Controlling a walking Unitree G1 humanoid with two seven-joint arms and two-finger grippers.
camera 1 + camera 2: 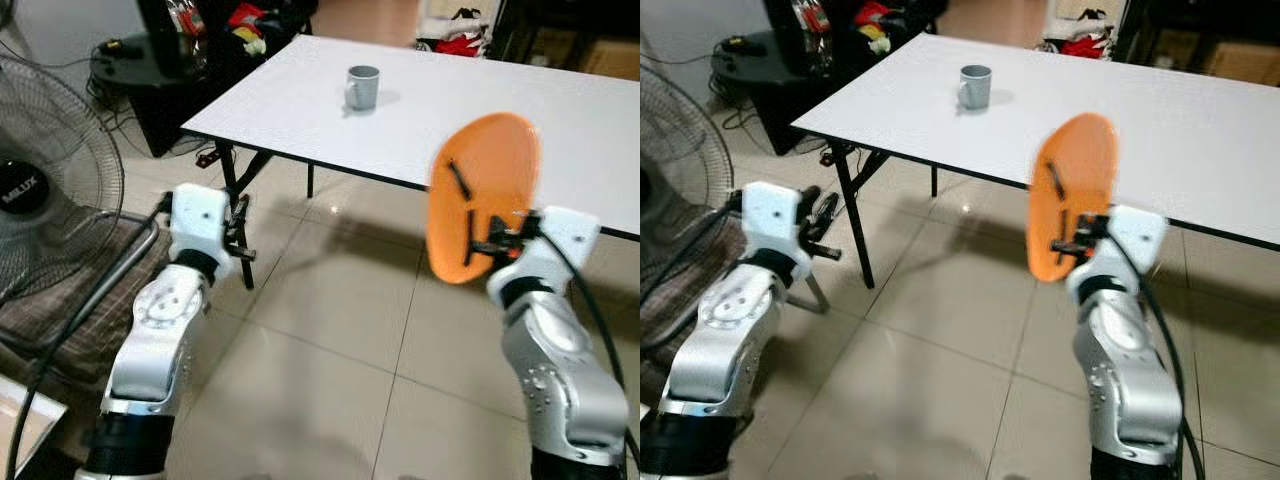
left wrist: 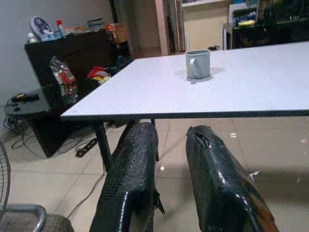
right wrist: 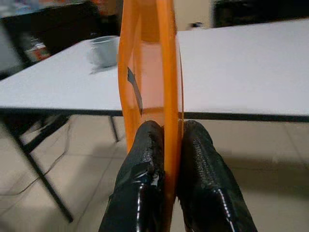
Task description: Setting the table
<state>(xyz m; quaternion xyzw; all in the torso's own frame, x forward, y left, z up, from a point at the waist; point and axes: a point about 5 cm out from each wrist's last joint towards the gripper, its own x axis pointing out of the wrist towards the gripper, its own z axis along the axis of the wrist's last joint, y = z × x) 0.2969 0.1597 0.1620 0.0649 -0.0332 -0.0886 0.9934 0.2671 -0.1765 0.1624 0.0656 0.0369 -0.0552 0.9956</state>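
An orange plate [image 1: 485, 190] stands on edge in the air just before the near edge of the white table [image 1: 480, 110]. My right gripper [image 1: 490, 245] is shut on the plate's lower rim, one black finger [image 3: 142, 159] on each face. A grey mug [image 1: 362, 87] stands upright on the table, far from the plate, towards the table's left end. My left gripper [image 1: 240, 228] is held above table height by the table's left corner. Its fingers [image 2: 135, 169] stand a little apart with nothing between them.
A large standing fan [image 1: 40, 190] and a checked seat [image 1: 60, 300] with a metal frame are close on my left. A dark cabinet [image 1: 170, 50] with clutter and cables stands behind the table's left end. Tiled floor [image 1: 330, 340] lies below me.
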